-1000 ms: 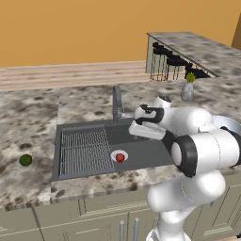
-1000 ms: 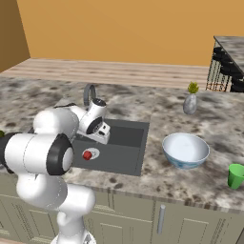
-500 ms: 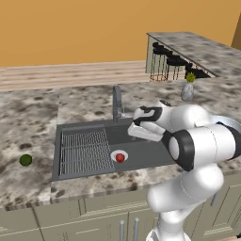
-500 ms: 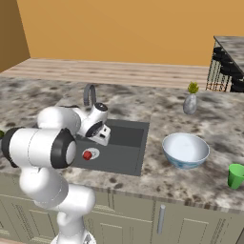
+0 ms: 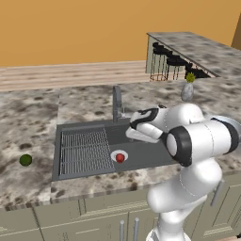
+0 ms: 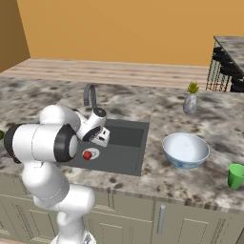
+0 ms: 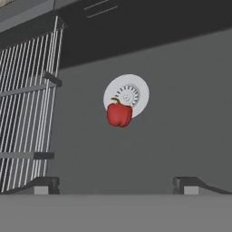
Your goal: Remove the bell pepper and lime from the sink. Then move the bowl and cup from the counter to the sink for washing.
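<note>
Gripper (image 7: 116,185) is spread wide open with nothing in it, hanging above the sink (image 5: 146,155) floor. The bell pepper (image 7: 119,113) sits straight ahead of the fingertips, overlapping the white drain ring (image 7: 131,94). Wire rack (image 7: 27,108) is off to the gripper's left; the lime (image 5: 26,160) is out on the counter (image 5: 28,136) beyond it. Bowl (image 6: 185,150) and cup (image 6: 235,176) sit on the counter past the sink's other side.

An orange wall (image 5: 70,28) runs behind the kitchen, above a strip of pale wooden floor (image 5: 70,75). Far beyond the pincer and to its right stands a raised stone bar (image 5: 197,47) with what look like 3 dark stools (image 5: 172,63) under it, though they are small. A grey vase (image 6: 190,103) with a yellow-green plant stands nearer, well right of the pincer, and pale grey-green cabinets (image 6: 190,219) lie below.
</note>
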Robot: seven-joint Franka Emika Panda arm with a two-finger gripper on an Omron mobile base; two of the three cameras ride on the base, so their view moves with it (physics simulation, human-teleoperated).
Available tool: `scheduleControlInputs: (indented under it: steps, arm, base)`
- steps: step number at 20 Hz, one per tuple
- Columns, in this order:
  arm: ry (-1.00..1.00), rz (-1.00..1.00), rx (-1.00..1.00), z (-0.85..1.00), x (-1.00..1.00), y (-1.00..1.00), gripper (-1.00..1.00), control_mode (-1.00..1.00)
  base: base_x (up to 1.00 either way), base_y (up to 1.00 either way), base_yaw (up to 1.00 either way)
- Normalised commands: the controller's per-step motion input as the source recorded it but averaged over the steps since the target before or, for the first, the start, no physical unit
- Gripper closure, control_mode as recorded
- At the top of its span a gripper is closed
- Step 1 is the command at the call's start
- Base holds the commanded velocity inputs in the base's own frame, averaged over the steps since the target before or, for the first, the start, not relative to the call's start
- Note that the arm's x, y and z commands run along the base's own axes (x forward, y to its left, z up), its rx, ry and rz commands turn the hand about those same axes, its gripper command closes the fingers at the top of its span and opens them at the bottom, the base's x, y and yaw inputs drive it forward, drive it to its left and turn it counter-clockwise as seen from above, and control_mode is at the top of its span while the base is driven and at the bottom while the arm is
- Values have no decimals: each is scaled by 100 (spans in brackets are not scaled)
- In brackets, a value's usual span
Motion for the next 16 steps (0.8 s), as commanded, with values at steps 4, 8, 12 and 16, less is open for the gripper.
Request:
scheduleControlInputs:
  steps: [4,8,12,16]
  arm:
    - [0,0,0,-15,15,2,-100,-100]
    - [0,0,1,-15,16,3,-100,-100]
    - [0,-4,2,-10,24,4,-100,-100]
    - [0,-4,1,-12,22,3,-100,-100]
  base:
    - [0,0,0]
    - [0,0,0]
    - [0,0,0]
    - [0,0,0]
